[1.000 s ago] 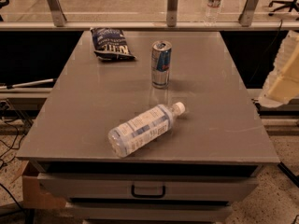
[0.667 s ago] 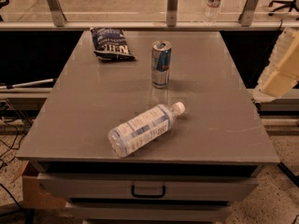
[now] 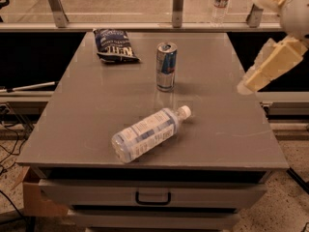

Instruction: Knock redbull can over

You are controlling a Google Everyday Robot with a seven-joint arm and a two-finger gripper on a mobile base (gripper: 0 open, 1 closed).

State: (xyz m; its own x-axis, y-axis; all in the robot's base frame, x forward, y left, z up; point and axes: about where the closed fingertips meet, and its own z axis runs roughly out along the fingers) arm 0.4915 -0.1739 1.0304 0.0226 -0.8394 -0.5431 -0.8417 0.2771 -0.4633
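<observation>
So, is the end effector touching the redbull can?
Apart. The camera view shows the end effector at the right, bare table between it and the upright redbull can.

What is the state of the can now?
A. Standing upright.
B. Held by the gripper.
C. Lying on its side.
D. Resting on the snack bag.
A: the can stands upright on the table, and the gripper hangs beyond the table's right edge, apart from it.

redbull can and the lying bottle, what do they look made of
The redbull can is probably thin metal: shiny silver top, glossy blue and silver panels. The bottle is likely clear plastic: see-through body, white cap. The gripper hovers at right, apart from both.
</observation>
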